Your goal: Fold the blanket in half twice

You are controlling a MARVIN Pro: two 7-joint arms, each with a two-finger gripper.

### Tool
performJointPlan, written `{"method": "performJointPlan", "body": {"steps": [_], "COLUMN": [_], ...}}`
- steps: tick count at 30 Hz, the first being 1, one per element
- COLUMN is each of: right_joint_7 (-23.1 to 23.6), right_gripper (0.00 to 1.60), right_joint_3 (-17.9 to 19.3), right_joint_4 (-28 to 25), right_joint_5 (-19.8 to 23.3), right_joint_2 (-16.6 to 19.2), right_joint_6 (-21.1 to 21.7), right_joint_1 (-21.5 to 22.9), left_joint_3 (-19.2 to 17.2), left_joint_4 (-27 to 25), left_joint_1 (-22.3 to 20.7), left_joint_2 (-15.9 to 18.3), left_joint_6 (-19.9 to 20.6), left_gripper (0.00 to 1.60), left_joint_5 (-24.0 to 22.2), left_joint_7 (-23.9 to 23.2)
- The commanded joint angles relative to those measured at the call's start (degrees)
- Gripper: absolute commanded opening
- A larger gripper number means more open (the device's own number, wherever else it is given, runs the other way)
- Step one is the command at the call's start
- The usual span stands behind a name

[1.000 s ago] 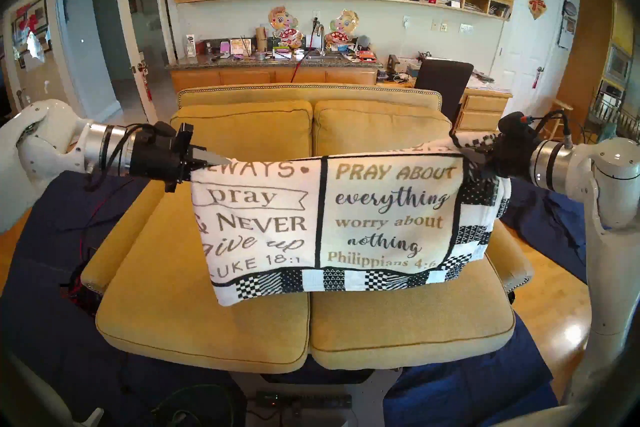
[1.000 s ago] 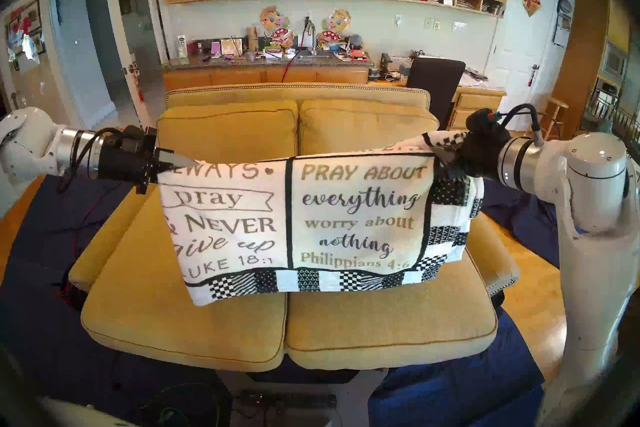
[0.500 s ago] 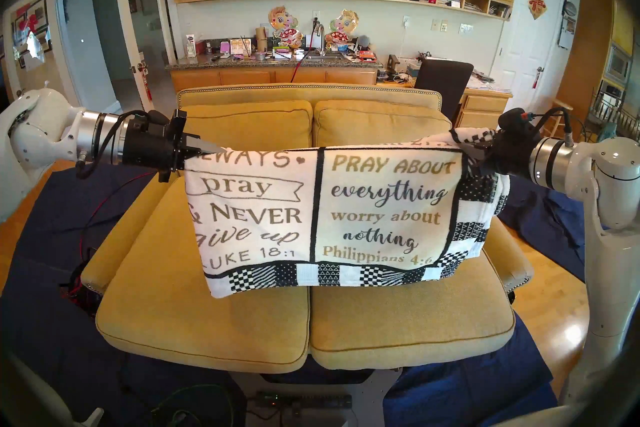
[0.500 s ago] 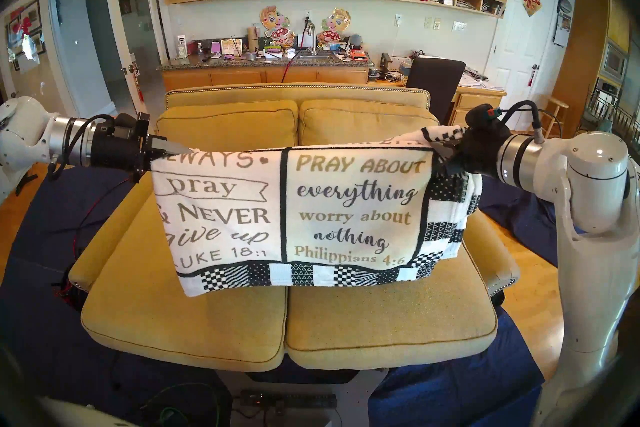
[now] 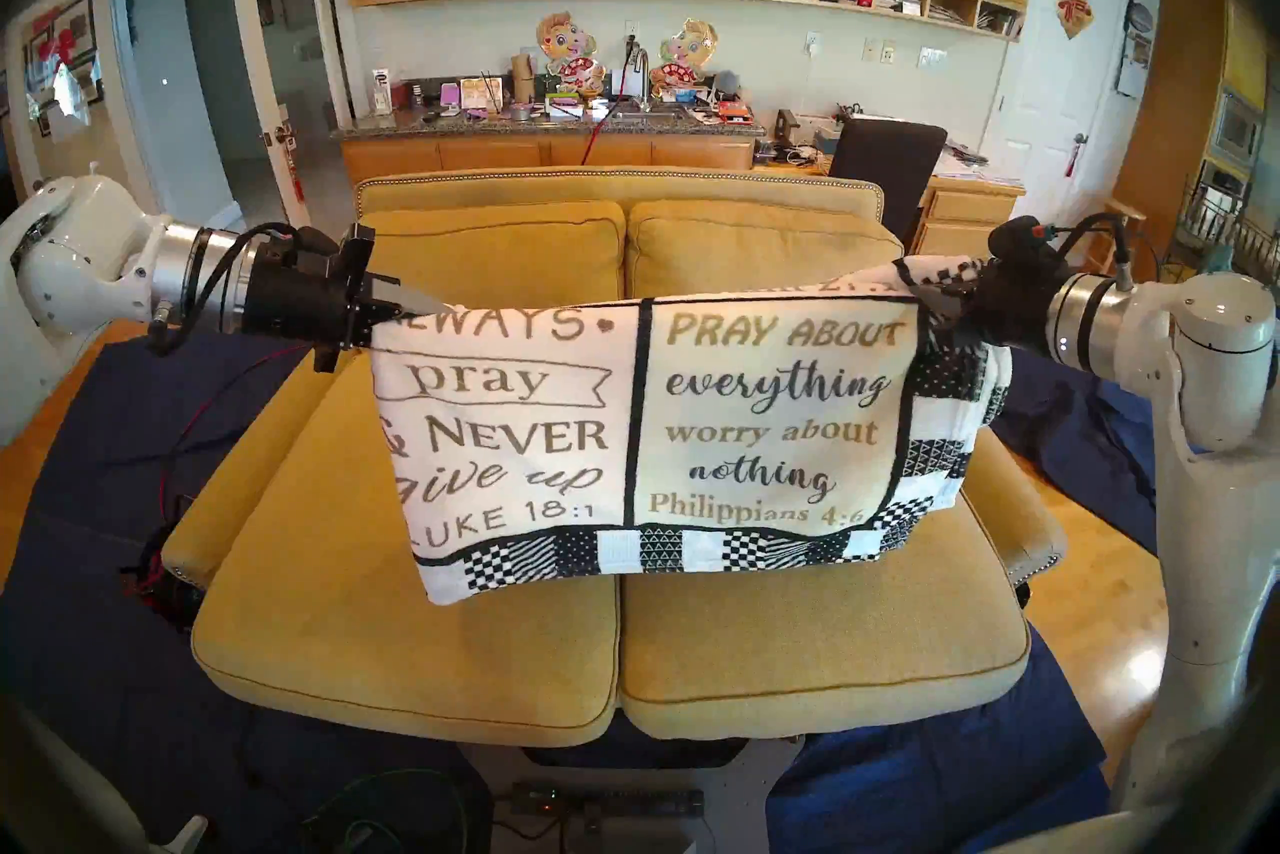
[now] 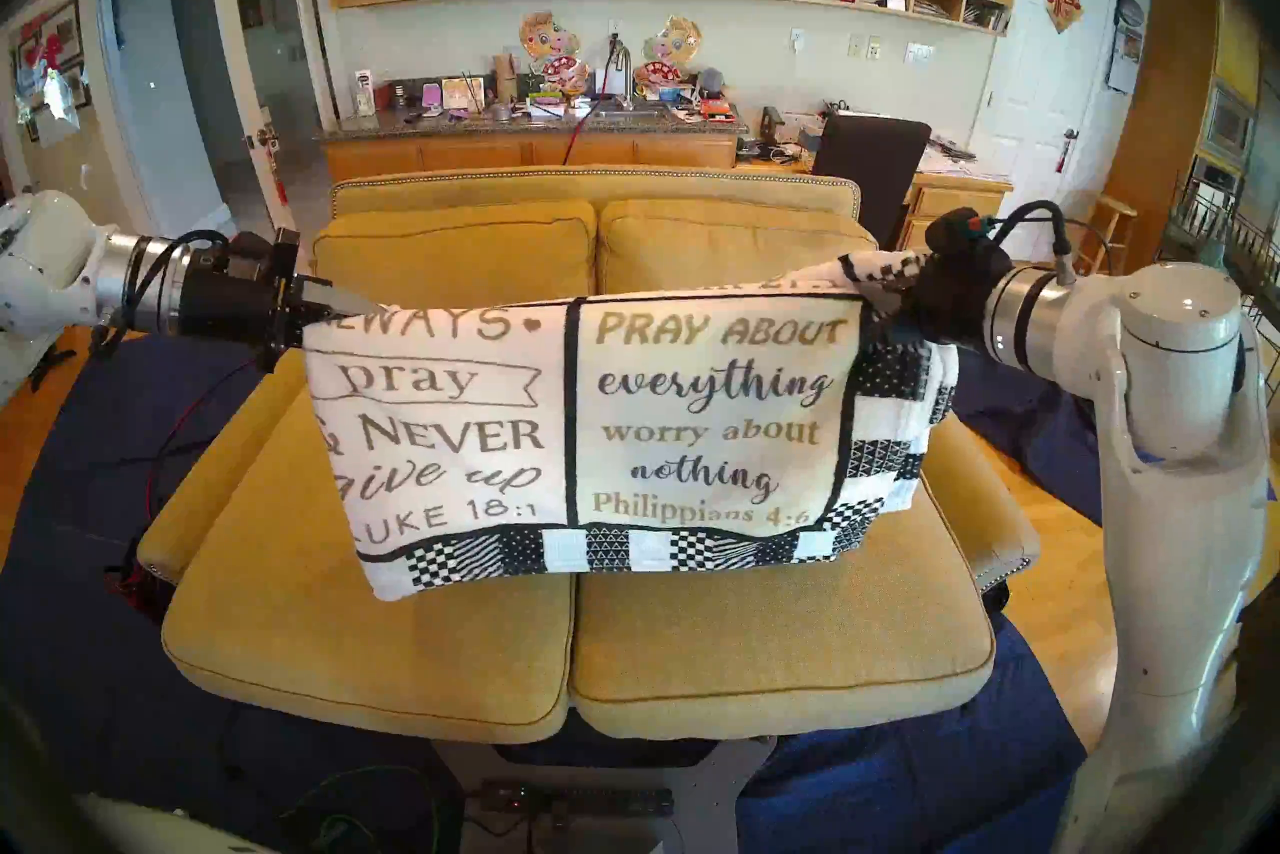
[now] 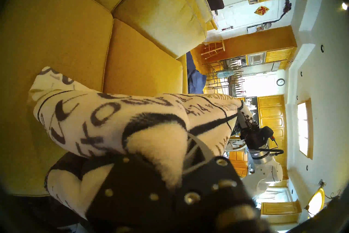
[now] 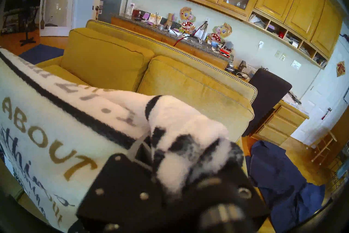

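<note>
Kitchen-living room; mustard-yellow loveseat (image 5: 609,645) straight ahead, navy cloths (image 5: 125,430) spread on the floor either side.

Left pincer (image 5: 433,305): clenched on the upper left end of the blanket (image 5: 644,437). Fleece bunches over the fingers in the left wrist view.

Right pincer (image 5: 928,298): clenched on the upper right end, checkered border gathered over it.

Blanket hangs between the two pincers as a doubled panel, clear of the seat cushions. Long axis runs left to right along the held top edge, lettering faces the head camera, patchwork border at the bottom.

Judgement: one fold looks done. The second turns on bringing one held end across to the other. Neither arm is nearer; each holds its own end.
</note>
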Motion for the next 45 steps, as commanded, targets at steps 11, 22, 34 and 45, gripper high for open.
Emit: {"method": "performJointPlan", "body": {"steps": [11, 22, 34, 45], "right_joint_7": [-7.1, -8.0, -9.1, -9.7], "right_gripper": [0.00, 0.00, 0.00, 0.00], "right_joint_3": [-4.0, -6.9, -10.0, -12.8], "right_joint_4": [7.9, 10.6, 14.5, 17.0], "right_joint_5": [-3.6, -3.7, -4.2, -4.5], "right_joint_2": [1.3, 1.0, 0.2, -0.8], "right_joint_6": [0.1, 0.1, 0.1, 0.1], "right_joint_1": [10.2, 13.7, 17.6, 20.3], "left_joint_3": [-0.5, 1.9, 3.8, 5.3], "left_joint_4": [-1.1, -5.3, -7.8, -6.7], "left_joint_1": [-2.2, -2.6, -4.2, -6.2], "left_joint_2": [1.1, -0.8, -3.7, -6.5], "left_joint_6": [-6.9, -12.8, -18.8, -22.9], "left_gripper": [0.00, 0.00, 0.00, 0.00], "left_joint_5": [0.1, 0.1, 0.1, 0.1], "left_joint_7": [3.4, 4.6, 6.6, 8.1]}}
